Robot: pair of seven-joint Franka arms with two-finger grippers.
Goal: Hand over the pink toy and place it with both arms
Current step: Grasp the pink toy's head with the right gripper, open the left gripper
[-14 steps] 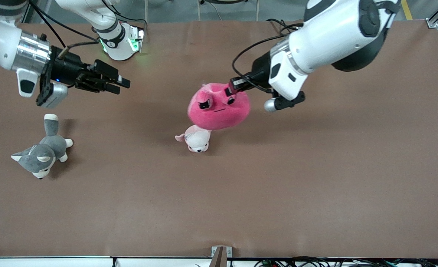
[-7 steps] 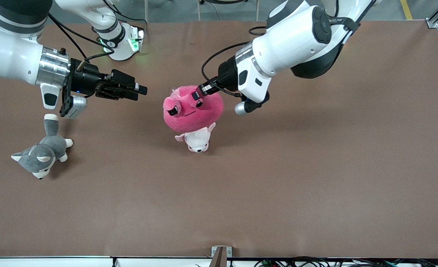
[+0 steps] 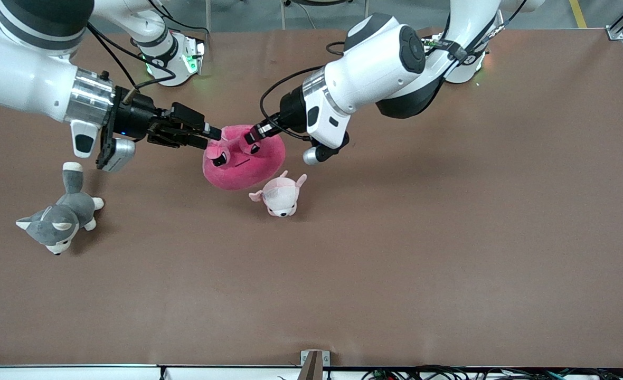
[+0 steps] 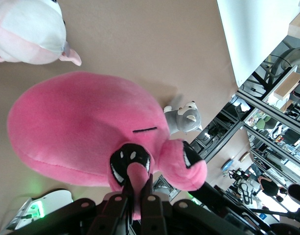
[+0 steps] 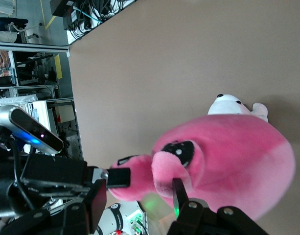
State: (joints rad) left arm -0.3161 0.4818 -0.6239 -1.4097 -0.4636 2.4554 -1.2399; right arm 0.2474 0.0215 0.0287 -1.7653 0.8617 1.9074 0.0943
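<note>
The pink toy (image 3: 245,161), a round hot-pink plush with dark angry eyes, hangs in the air over the middle of the table. My left gripper (image 3: 253,135) is shut on a small pink tuft at its top, seen closely in the left wrist view (image 4: 136,192). My right gripper (image 3: 209,137) is open at the toy's edge toward the right arm's end. In the right wrist view its fingers (image 5: 177,195) straddle a bulge of the toy (image 5: 228,161), and the left gripper's fingertip (image 5: 118,177) shows close beside them. The toy takes up the middle and left of the left wrist view (image 4: 86,129).
A small pale pink-and-white plush (image 3: 280,196) lies on the table just below the toy, nearer the front camera. A grey-and-white husky plush (image 3: 58,216) lies toward the right arm's end. The brown table (image 3: 422,253) stretches wide toward the front.
My left arm carried the pink toy toward the right arm's end, uncovering the pale plush. My right gripper moved toward the toy and its open fingers now reach it.
</note>
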